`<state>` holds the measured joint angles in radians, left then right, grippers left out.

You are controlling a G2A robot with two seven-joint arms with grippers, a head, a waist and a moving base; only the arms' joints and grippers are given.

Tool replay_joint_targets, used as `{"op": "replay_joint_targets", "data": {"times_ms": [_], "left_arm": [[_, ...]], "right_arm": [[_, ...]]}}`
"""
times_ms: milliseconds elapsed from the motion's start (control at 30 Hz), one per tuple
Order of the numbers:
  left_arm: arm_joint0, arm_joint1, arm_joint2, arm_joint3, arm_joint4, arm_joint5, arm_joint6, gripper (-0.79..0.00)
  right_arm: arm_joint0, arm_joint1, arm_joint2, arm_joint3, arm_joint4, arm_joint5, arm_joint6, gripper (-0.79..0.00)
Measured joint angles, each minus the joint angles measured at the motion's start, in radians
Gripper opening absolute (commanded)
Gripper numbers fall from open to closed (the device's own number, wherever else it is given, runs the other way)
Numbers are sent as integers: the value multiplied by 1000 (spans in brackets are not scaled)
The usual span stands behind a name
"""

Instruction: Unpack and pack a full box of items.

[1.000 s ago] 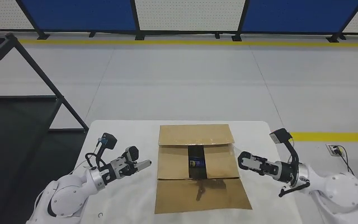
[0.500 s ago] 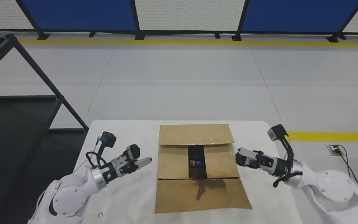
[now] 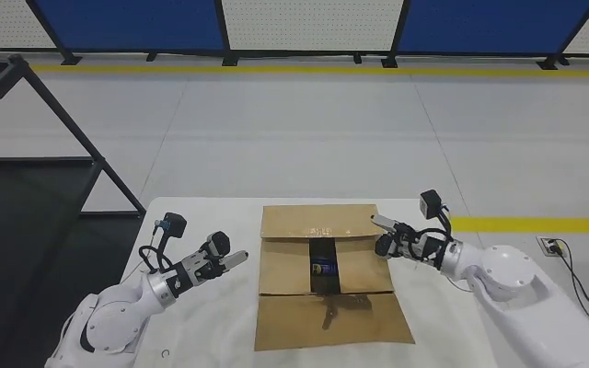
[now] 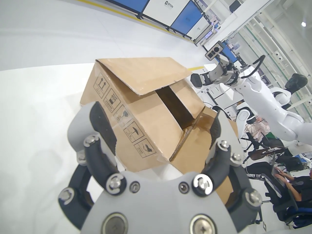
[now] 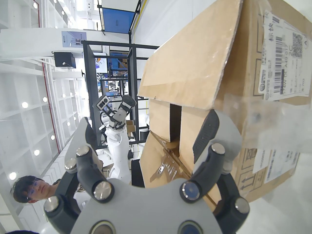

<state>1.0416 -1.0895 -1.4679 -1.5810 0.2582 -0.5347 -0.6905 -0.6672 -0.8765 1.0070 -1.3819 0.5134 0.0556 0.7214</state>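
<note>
Cardboard box (image 3: 285,269) sits centred on the bench (image 3: 189,221), near outer flap (image 3: 331,324) splayed, far one leaning in over the top. I see my left claw (image 3: 241,258) gaping and empty near its left side; my right claw (image 3: 380,235), also spread empty, is at its far-right corner.

right gripper (image 3: 380,235) moved in to box (image 3: 285,269) corner, perhaps touching

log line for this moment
brown cardboard box, near outer flap open | left hand open, beside box | right hand open, at box edge
</note>
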Motion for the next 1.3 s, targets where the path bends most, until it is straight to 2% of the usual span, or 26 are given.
{"op": "replay_joint_targets", "data": {"times_ms": [133,367,733,1133,1300], "left_arm": [[0,0,0,0,0,0,0,0],[0,0,0,0,0,0,0,0],[0,0,0,0,0,0,0,0],[0,0,0,0,0,0,0,0],[9,0,3,-17,9,6,14,0]], "right_arm": [[31,-17,-20,32,13,5,-9,0],[39,-37,-17,41,40,-55,-45,0],[121,-93,-53,78,59,-92,-237,0],[118,-94,-56,74,59,-94,-237,0],[157,-132,-109,81,86,-36,-312,0]]}}
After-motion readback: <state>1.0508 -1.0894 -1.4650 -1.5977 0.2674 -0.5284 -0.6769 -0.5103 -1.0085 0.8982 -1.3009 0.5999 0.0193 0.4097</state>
